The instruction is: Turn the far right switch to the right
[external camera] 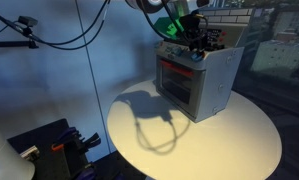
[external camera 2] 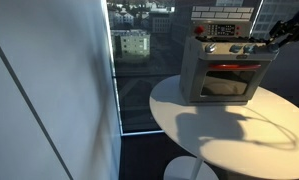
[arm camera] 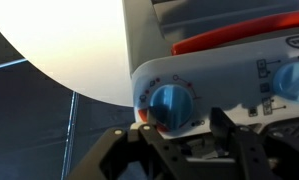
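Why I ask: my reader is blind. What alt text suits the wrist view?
A blue knob on the white oven sits centre, the open tool just below it. A second blue knob shows at the right edge, the white table at upper left.

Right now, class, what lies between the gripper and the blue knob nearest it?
Nothing: in the wrist view the open gripper faces that blue knob directly, no object between them.

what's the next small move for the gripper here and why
Probably ease the gripper forward a touch and close on the blue knob. In the wrist view the knob sits just ahead, between its open fingers, not yet pinched, so turning now would likely slip.
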Action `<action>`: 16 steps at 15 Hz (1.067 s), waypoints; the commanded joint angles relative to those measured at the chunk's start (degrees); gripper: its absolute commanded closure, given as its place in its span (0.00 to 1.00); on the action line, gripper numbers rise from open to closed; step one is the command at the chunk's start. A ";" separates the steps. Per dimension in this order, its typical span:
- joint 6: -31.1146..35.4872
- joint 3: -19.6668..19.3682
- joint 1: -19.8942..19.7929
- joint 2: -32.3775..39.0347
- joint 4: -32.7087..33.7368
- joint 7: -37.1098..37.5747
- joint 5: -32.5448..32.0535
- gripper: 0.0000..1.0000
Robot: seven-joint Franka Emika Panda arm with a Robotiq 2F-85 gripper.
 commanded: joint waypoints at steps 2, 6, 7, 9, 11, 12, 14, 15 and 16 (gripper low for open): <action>-0.14 0.19 -0.59 0.82 1.47 -0.54 0.79 0.56; -0.10 -0.14 -0.65 0.77 1.34 0.25 0.30 0.68; -0.11 -0.22 -0.65 0.59 1.37 0.40 0.22 0.75; -0.15 -0.35 -0.62 0.52 1.31 0.69 -0.04 0.76; -0.14 -0.45 -0.58 0.39 1.28 1.02 -0.30 0.83; -0.11 -0.54 -0.54 0.29 1.30 1.31 -0.52 0.95; -0.06 -0.67 -0.51 0.33 1.25 1.63 -0.78 0.94; -0.03 -0.73 -0.44 0.24 1.19 2.06 -1.07 0.94; -0.05 -0.78 -0.42 0.26 1.20 2.25 -1.23 0.93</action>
